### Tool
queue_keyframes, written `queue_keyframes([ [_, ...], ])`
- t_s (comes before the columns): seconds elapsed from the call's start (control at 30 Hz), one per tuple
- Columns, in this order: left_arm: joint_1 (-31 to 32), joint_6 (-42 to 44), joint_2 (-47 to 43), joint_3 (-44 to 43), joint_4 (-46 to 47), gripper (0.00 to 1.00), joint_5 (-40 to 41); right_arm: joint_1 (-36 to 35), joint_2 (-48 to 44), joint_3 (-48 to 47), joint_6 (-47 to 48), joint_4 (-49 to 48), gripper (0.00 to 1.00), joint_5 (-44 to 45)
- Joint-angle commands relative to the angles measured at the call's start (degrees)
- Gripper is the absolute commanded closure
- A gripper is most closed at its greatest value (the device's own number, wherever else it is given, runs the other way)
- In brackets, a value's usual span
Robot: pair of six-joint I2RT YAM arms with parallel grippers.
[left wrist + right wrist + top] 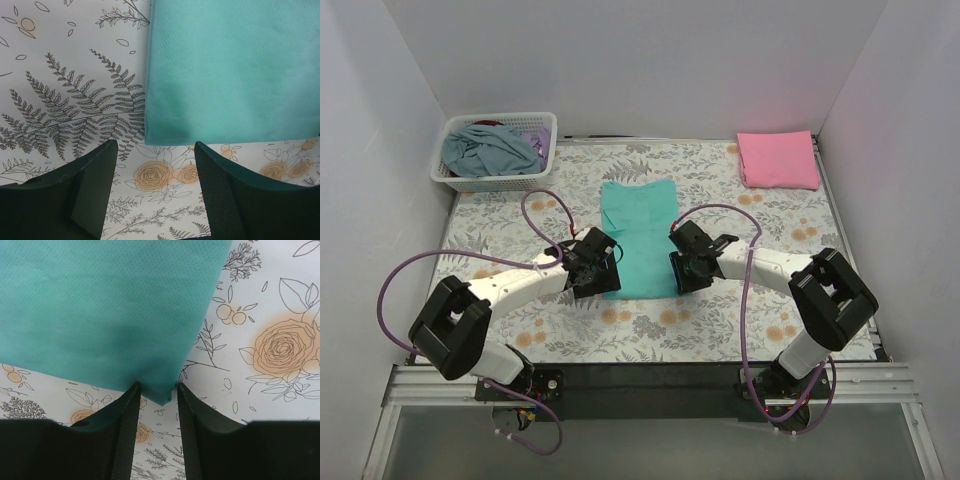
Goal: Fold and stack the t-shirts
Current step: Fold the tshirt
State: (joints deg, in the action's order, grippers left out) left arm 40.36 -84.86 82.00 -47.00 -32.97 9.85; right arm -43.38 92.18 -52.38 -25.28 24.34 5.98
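Teal tee point(638, 238) lies folded into a long strip at the middle of the tabletop point(500, 215); pink tee point(778, 159) sits folded at the far right corner.
Soft, light, limp cloth: it will likely drape and slide, so the near corners, pinched through all layers, look the best holds. Left tool point(155, 150) is released, empty, just short of the near left corner; right tool point(158, 390) is unclenched, jaws narrowly apart astride the near right corner.
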Motion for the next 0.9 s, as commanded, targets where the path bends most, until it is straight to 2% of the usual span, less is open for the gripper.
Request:
queue_keyframes([
  [0.0,0.33,-0.48,-0.26,-2.04,-0.43,0.39,0.17,-1.18,2.47,-0.71,-0.74,2.64,0.59,0.52],
  [0.27,0.33,-1.27,0.27,-2.39,-0.87,0.39,0.0,-1.62,2.57,-0.53,-1.27,3.09,0.72,1.4],
  [0.37,0.33,-1.45,1.06,-2.74,-0.95,0.39,0.0,-1.71,2.65,-0.35,-1.0,3.0,0.83,1.14],
  [0.43,0.33,-1.45,1.59,-3.0,-0.95,0.39,-0.26,-1.71,2.57,-0.35,-0.74,2.82,0.99,0.97],
  [0.6,0.42,-1.98,2.9,-3.62,-1.39,0.42,0.08,-1.71,2.48,0.0,-0.39,2.29,0.99,0.44],
  [0.87,0.42,-2.42,5.8,-4.85,-2.71,0.6,0.0,-1.71,2.57,0.17,0.05,1.59,0.99,-0.09],
])
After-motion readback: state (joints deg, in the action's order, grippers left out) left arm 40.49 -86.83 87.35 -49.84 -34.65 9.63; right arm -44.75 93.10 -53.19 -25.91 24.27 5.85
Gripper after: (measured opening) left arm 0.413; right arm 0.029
